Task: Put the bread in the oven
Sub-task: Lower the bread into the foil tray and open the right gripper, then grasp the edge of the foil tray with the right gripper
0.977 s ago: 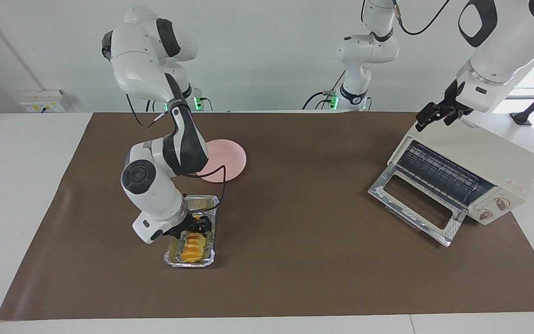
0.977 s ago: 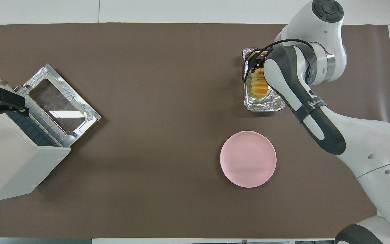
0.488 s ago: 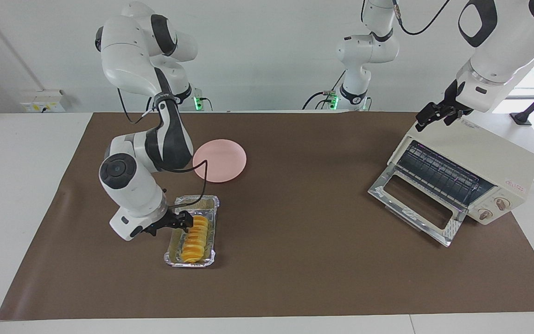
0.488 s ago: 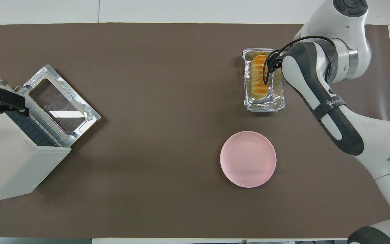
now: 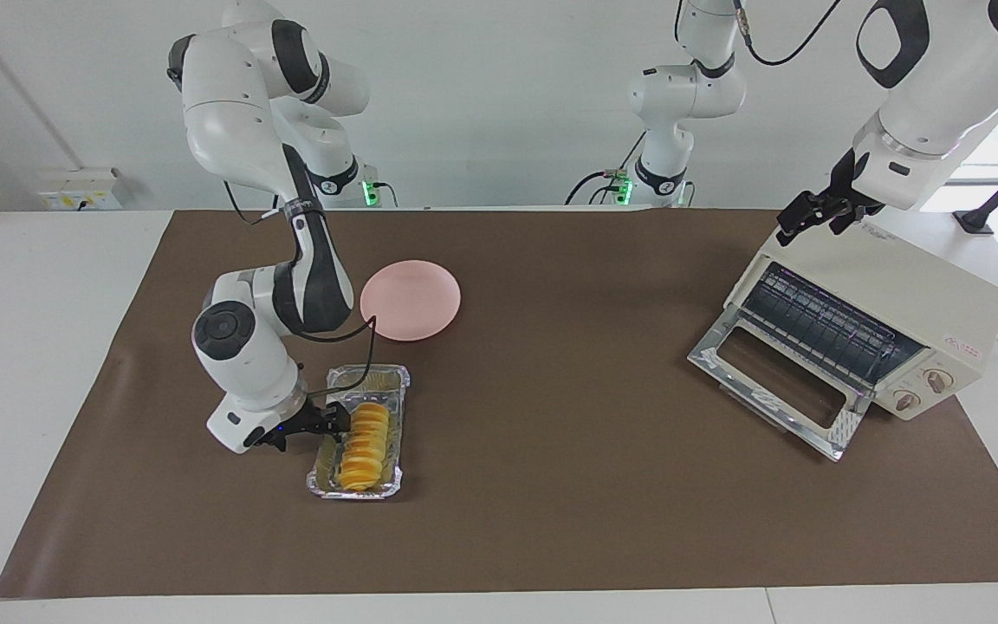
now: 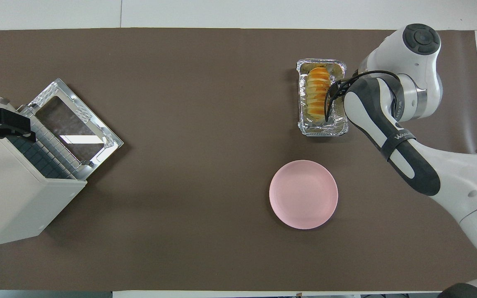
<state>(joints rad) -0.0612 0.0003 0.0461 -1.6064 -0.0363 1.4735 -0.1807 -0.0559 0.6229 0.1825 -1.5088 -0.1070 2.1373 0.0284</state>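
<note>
On the right arm's forearm a maker's name is printed in white, too small to be read with certainty; a small red mark on the oven [image 5: 876,322] side cannot be read either. The bread [image 5: 363,446] is seen lying lengthwise in the foil tray [image 5: 398,458], on the brown mat [image 5: 551,485] toward the right arm's end of the table, farther from the robots than the pink plate [image 5: 412,299]. The right gripper [image 5: 336,422] is held low at the tray's edge, its fingertips right beside the bread; whether they are apart or together cannot be told, and contact with the loaf is perhaps made but is not clear. In the overhead view this gripper is partly hidden under its own forearm.

The oven is placed at the left arm's end, its glass door [image 5: 778,381] folded down flat and the wire rack [image 5: 819,328] exposed; in the overhead view its body is cut off at the frame edge. The left gripper [image 5: 806,217] is held over the oven's top corner, its jaws open. A wide stretch of bare mat lies between tray and oven door.
</note>
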